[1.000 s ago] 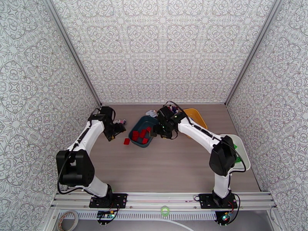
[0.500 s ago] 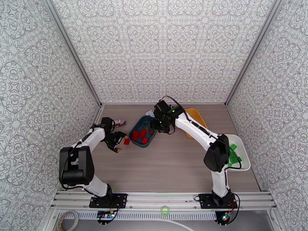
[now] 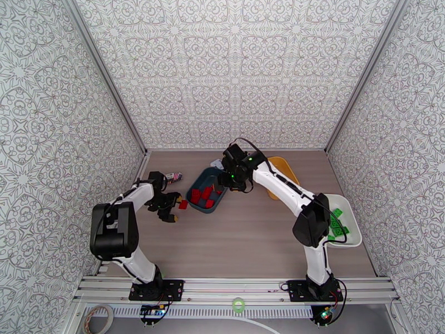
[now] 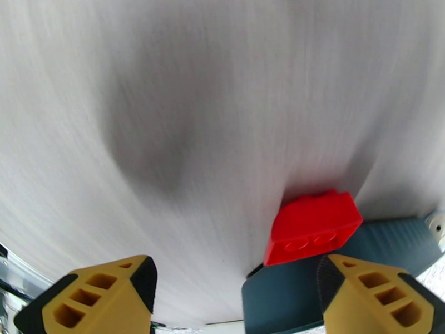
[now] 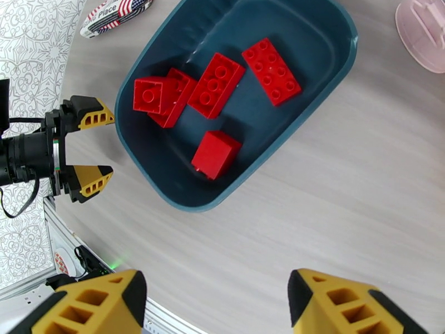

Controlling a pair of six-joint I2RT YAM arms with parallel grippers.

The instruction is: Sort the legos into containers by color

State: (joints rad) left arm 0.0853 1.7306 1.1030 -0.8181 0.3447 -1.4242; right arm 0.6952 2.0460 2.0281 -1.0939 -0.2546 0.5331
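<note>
Left tool (image 4: pixel 236 274) swung to loose red lego (image 4: pixel 311 226) beside teal tray (image 4: pixel 389 240), spread for pickup; right tool (image 5: pixel 217 290) spread, empty.

The one word I can read is "Place", in dark letters on the white part of the stars-and-stripes packet (image 5: pixel 114 12), which lies on the surface (image 5: pixel 334 179) just past the teal tray (image 5: pixel 311 40). Any other print on it is too small to read.
</note>
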